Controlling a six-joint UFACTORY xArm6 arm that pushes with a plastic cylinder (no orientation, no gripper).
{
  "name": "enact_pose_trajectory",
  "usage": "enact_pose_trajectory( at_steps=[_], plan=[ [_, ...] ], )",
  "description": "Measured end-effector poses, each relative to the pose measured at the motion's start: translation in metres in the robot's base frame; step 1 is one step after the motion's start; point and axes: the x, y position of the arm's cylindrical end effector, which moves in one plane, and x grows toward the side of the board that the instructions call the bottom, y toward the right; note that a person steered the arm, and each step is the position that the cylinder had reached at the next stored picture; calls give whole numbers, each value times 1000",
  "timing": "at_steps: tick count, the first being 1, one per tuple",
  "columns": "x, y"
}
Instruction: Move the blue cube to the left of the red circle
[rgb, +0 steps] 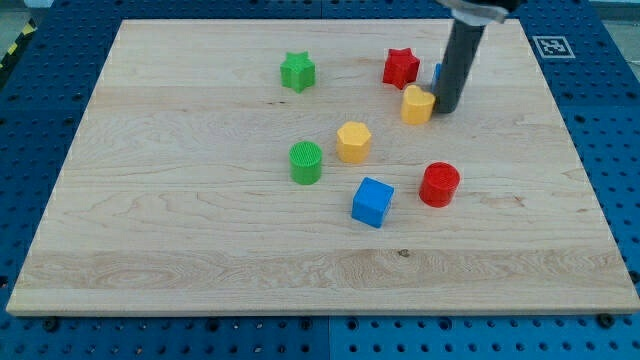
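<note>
Dark upright rod, no end effector, my tip (447, 108) touching the yellow block (418, 103)

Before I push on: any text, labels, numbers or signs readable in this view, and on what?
No readable words or numbers anywhere.
Fiducial marker: a black-and-white square pattern at the board's top right corner, a code, not text.
Blocks, including the blue cube and red circle: no lettering.
My tip: no marking visible.

Bright, even light from overhead falls on the worktop (200, 230), with no glare. Shadows under the blocks are faint and short. Focus is sharp throughout.
</note>
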Motion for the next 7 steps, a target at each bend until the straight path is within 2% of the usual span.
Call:
enact_pose_trajectory(
  at_steps=[1, 2, 3, 5, 6, 7],
  plan=[
    [25, -50],
    [25, -60],
    [37, -30],
    [119, 58],
    [188, 18],
    [209, -56]
  ],
)
